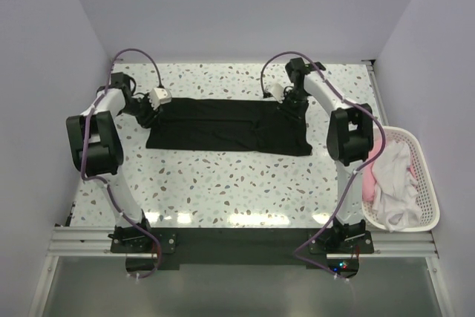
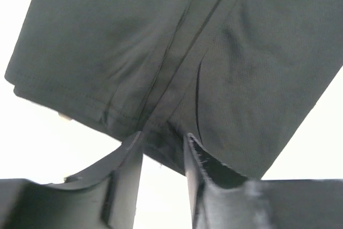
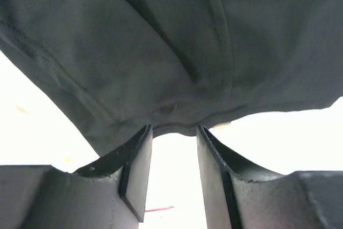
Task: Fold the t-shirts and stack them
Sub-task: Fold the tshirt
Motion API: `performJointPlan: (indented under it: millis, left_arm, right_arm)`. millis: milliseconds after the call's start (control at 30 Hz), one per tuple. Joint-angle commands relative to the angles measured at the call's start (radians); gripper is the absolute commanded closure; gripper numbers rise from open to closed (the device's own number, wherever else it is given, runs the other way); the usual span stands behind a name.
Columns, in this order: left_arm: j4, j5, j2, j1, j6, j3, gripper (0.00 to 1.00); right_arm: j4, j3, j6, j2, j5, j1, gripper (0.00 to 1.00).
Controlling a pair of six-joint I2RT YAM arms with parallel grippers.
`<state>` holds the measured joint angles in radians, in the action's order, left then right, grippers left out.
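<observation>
A black t-shirt point(image 1: 223, 128) lies folded into a long flat strip across the far middle of the table. My left gripper point(image 1: 152, 111) is at its left end. In the left wrist view the jaws stand apart, and the left gripper point(image 2: 163, 142) has its fingertips at the shirt point(image 2: 161, 52) edge, with bare table showing between them. My right gripper point(image 1: 289, 104) is at the shirt's far right edge. In the right wrist view the right gripper point(image 3: 174, 131) also has its jaws apart, with the shirt's hem point(image 3: 177, 41) just at the tips.
A white slatted basket point(image 1: 429, 183) stands at the table's right edge, beside the right arm. It holds crumpled white shirts point(image 1: 393, 183) and a pink one point(image 1: 367, 183). Walls close in the table's left, far and right sides.
</observation>
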<state>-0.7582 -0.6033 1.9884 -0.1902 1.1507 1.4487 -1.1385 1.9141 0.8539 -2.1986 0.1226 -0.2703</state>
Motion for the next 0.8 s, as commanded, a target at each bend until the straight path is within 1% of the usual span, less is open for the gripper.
performJointPlan:
  millis: [0,67,133,233,267,300,367,500,767]
  left_arm:
    - [0.007,-0.058,-0.1,-0.046,-0.101,-0.005,0.57]
    - [-0.001,-0.065,-0.137,-0.071,-0.15,-0.034,0.56]
    - [-0.018,-0.073,-0.158,-0.092,-0.18,-0.059,0.54]
    - [-0.03,-0.076,-0.194,-0.109,-0.244,-0.131,0.5]
    - [-0.027,-0.073,-0.198,-0.112,-0.255,-0.146,0.49]
    - [-0.021,-0.069,-0.2,-0.112,-0.266,-0.16,0.45]
    - [-0.003,-0.053,-0.201,-0.114,-0.296,-0.194,0.43]
    - [0.036,-0.017,-0.194,-0.114,-0.345,-0.228,0.42]
    - [0.106,0.062,-0.171,-0.114,-0.42,-0.275,0.41]
  right_arm:
    - [-0.084,0.045,-0.099,0.053,0.047,0.049,0.57]
    - [-0.143,0.043,-0.16,0.069,0.083,0.077,0.57]
    - [-0.167,0.005,-0.218,0.083,0.139,0.1,0.57]
    - [-0.144,-0.104,-0.291,0.129,0.183,0.118,0.57]
    - [-0.115,-0.133,-0.303,0.143,0.184,0.12,0.57]
    - [-0.1,-0.185,-0.314,0.157,0.184,0.121,0.57]
    - [-0.063,-0.236,-0.346,0.158,0.175,0.118,0.58]
    - [-0.006,-0.293,-0.387,0.145,0.152,0.123,0.6]
    - [0.075,-0.348,-0.404,0.109,0.084,0.129,0.59]
